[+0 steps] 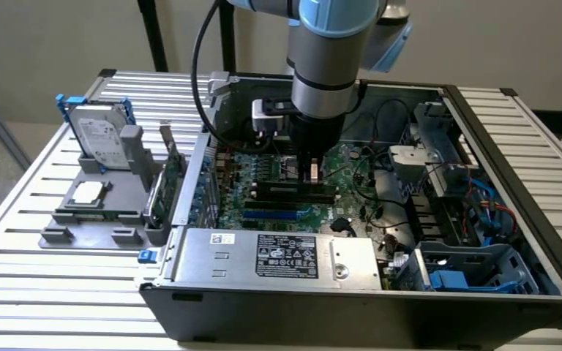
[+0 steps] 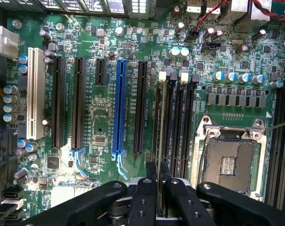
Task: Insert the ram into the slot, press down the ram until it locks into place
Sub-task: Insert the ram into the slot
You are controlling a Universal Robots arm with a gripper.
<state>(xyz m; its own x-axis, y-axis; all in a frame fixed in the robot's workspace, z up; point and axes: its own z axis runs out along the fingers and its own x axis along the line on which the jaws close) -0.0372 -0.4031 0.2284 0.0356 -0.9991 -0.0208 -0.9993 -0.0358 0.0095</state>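
Arm point(image 1: 325, 80) vert. over mobo point(image 2: 97, 120), gripper point(image 2: 158, 165) pinching ram point(image 2: 159, 122) edge-on along slot point(image 2: 155, 132)

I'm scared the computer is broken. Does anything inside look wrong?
Nothing looks broken or spilled. One odd thing: the processor socket is bare, no chip in it. The tool holds the ram.

Ram point(image 2: 160, 127) in hand point(image 2: 158, 167), lined over slot point(image 2: 164, 108); case point(image 1: 359, 311) on table point(image 1: 47, 292)

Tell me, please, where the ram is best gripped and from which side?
Pinch the ram across its flat faces, mid-length, from straight above: it stands on edge, thin, and its lower contact edge should stay free. The claw holds it by those faces.
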